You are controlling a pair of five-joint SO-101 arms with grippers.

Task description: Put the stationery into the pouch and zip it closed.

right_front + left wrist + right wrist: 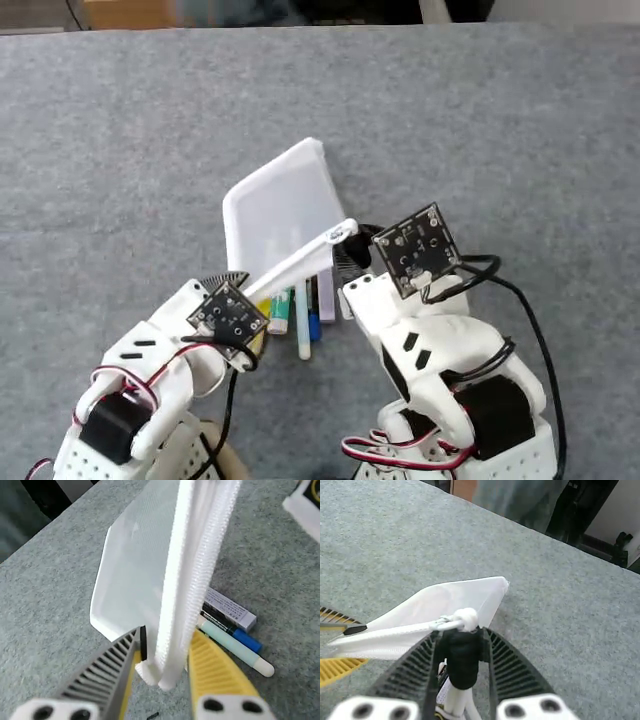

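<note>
The white mesh pouch [275,200] lay on the grey table [120,150] with its zipper edge [197,555] lifted off the cloth and stretched between the two arms. The left gripper [167,632] was part open around the near end of that edge, its grey and yellow fingers loosely on both sides of the white band, too open to anchor the pouch against any pull along the teeth. At the other end the right gripper [461,632] was closed on the black zipper pull [462,655], with a white cord loop just beyond its tips. Holding the band taut would let the slider run without the soft pouch bunching up. The stationery [304,318] — a few pens and a lilac box [230,611] — lay side by side beneath the raised edge, the near ends sticking out onto the table. How far the other ends reached inside could not be told, so zipping looked premature.
</note>
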